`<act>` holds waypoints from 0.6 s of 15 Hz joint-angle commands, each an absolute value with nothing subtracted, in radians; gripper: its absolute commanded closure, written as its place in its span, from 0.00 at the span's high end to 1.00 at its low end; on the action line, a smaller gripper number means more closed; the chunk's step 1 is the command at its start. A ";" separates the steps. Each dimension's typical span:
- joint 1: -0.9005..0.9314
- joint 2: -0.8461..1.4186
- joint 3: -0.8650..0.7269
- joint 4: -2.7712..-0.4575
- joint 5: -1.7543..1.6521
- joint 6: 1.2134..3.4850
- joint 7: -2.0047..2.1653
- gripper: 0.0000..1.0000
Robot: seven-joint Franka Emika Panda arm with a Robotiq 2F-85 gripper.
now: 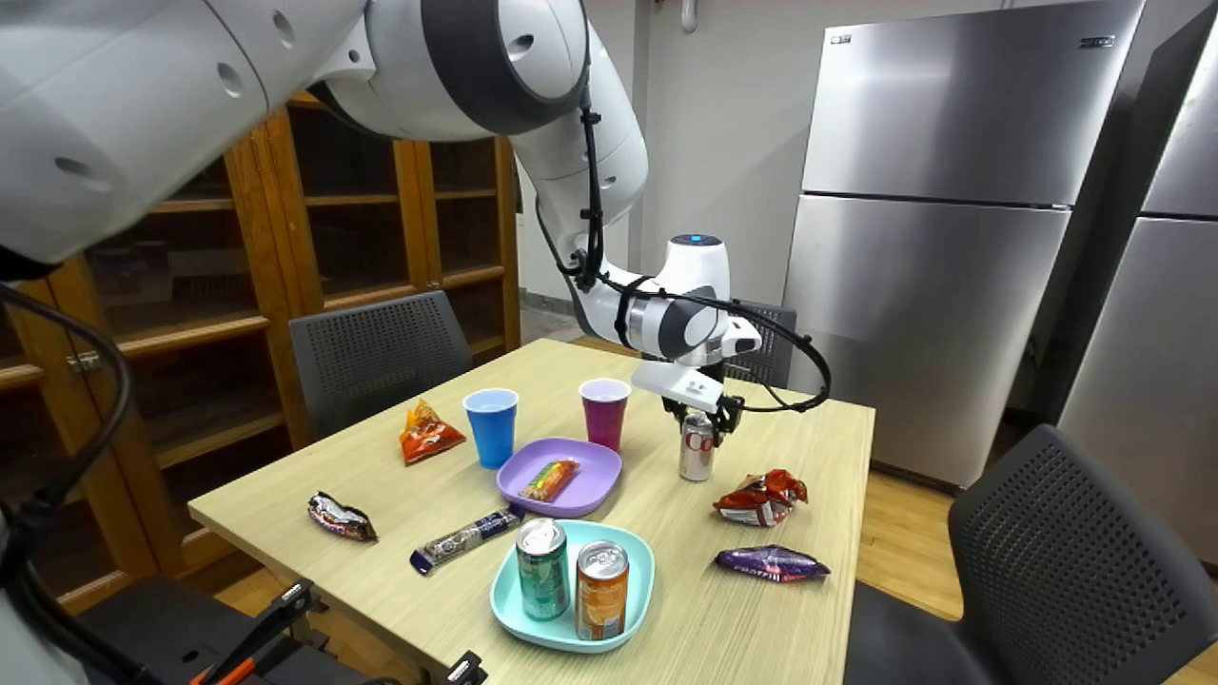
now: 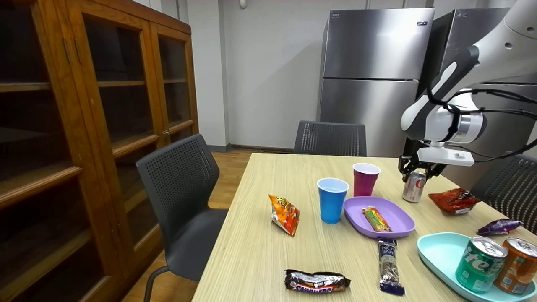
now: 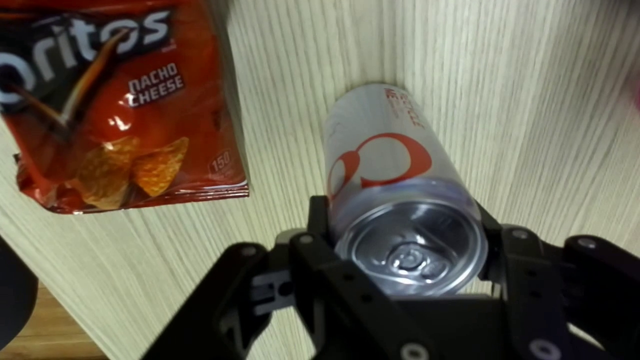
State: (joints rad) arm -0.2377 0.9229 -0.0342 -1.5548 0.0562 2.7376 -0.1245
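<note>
A silver Coke can with red lettering stands on the wooden table in both exterior views. My gripper comes down over the can's top, a black finger along each side. In the wrist view both fingers lie against the can just below its rim, with no clear gap, so the jaws look shut on it. The can's base appears to rest on the table. Beside it lies a red Doritos bag, not touched by the gripper.
Near the can are a maroon cup, a blue cup and a purple plate bearing a wrapped bar. A purple wrapper lies near the table's edge. A teal tray holds a green can and an orange can. Chairs surround the table.
</note>
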 commanded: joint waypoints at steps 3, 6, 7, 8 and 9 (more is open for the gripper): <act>-0.243 0.921 -0.032 -1.534 0.056 2.699 -0.120 0.38; -0.254 0.886 -0.023 -1.567 0.055 2.693 -0.139 0.38; -0.262 0.873 -0.015 -1.579 0.056 2.687 -0.153 0.38; -0.270 0.857 -0.008 -1.595 0.056 2.686 -0.168 0.38; -0.282 0.838 0.003 -1.613 0.061 2.694 -0.185 0.38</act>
State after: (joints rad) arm -0.2436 0.9163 -0.0331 -1.5563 0.0562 2.7270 -0.1325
